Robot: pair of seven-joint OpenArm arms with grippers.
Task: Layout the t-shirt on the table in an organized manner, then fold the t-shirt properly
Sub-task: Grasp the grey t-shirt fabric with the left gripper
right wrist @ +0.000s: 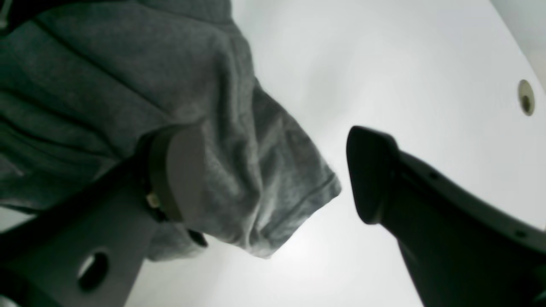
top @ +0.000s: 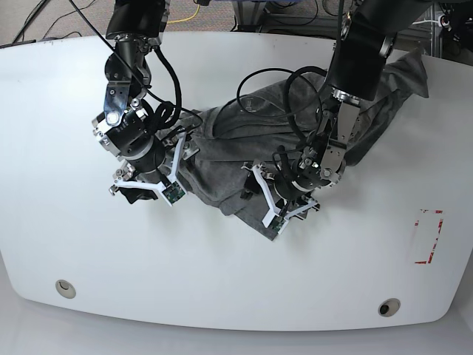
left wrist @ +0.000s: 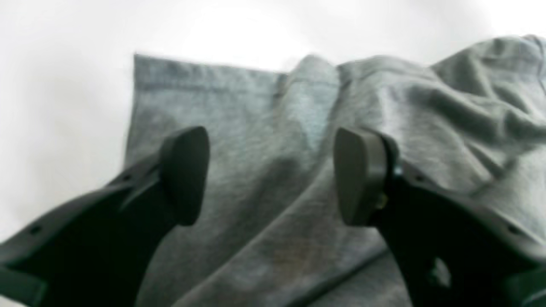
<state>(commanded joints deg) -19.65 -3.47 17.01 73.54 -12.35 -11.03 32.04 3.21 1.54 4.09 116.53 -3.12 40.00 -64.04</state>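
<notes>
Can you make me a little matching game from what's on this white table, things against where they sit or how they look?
Things:
1. t-shirt
2. red tape mark
3. left pincer
4. grommet hole

Descriptions:
a. open above grey cloth
b. crumpled in the table's middle
c. near corner, base view's left
d. base view's right edge

Pairs: 1-b, 2-d, 3-a, 4-c
</notes>
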